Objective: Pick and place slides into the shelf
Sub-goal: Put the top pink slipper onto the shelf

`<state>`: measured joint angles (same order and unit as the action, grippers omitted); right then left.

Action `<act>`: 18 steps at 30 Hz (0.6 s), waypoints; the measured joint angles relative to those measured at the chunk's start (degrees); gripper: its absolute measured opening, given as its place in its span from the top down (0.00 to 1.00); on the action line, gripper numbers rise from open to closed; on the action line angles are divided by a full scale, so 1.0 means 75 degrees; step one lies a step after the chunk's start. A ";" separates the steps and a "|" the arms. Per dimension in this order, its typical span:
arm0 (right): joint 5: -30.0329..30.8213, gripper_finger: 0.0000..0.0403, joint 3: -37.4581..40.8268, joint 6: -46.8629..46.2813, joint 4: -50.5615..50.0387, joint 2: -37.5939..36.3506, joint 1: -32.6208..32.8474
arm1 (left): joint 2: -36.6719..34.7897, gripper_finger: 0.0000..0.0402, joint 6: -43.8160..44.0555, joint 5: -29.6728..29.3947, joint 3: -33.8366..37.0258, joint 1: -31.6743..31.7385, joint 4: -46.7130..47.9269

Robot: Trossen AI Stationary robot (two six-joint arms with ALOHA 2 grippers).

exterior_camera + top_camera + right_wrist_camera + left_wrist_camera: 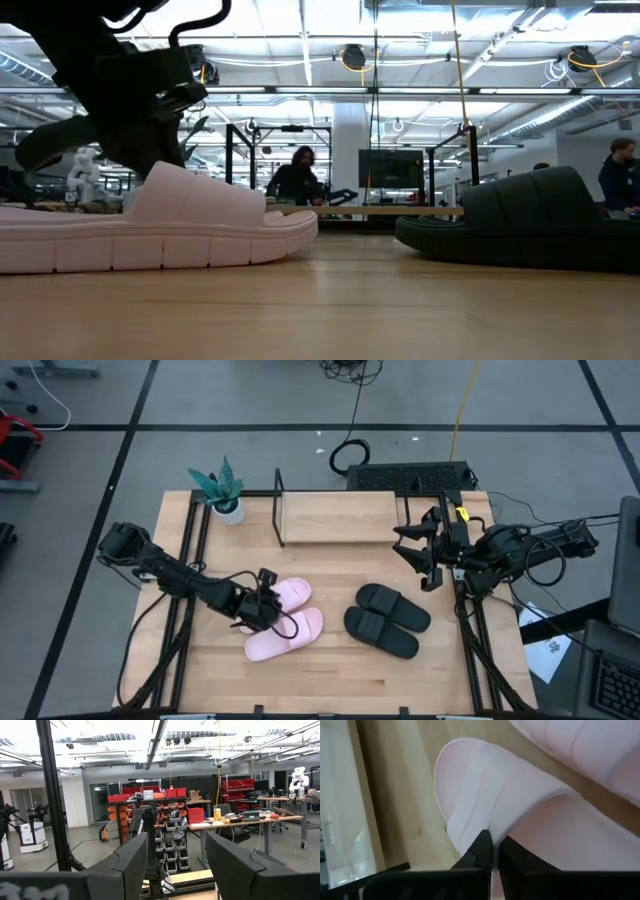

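Two light pink slides lie at the table's middle: a far one [292,592] and a near one [287,635], sole flat on the table [150,245]. My left gripper [264,604] reaches in from the left and is shut on the far slide's strap [520,800]. Two black slides [388,618] lie side by side to the right, soles on the table [520,220]. The shelf [335,518] stands at the far middle. My right gripper [420,556] hovers open and empty by the shelf's right end [180,870]. My left gripper pinches the edge of the far pink slide's strap [492,827] between its two fingers, one finger [481,851] on the strap's outer side and one [517,857] under it, in the foot opening. The fingers slant down from the table's left. The slide's sole rests on the table.
A potted plant [222,492] stands at the far left beside the shelf's black end frame [279,508]. A black device with cables [410,476] sits behind the shelf. Bare tabletop lies along the near edge [350,685]. People show in the room beyond [297,178].
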<state>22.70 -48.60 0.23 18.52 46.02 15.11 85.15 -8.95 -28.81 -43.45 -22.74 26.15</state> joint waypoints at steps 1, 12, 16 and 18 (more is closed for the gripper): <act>0.0000 0.53 0.0000 -0.0003 0.0000 0.0000 0.0000 | -0.0021 0.99 -0.0002 -0.0061 -0.0041 0.0000 0.0165; 0.0547 0.53 0.0003 0.0001 -0.0125 0.0001 -0.0019 | -0.1375 1.00 0.0588 -0.1363 -0.2025 0.0467 0.2182; 0.0822 0.53 0.0003 0.0006 -0.0123 0.0006 -0.0087 | -0.1330 1.00 0.1182 -0.1914 -0.3209 0.0917 0.2112; 0.0825 0.53 0.0003 0.0066 -0.0076 0.0006 -0.0154 | -0.1062 1.00 0.1506 -0.2349 -0.3808 0.1323 0.2074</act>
<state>28.88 -48.58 0.73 17.95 46.06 13.96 77.18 2.35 -46.42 -72.02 -12.82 41.71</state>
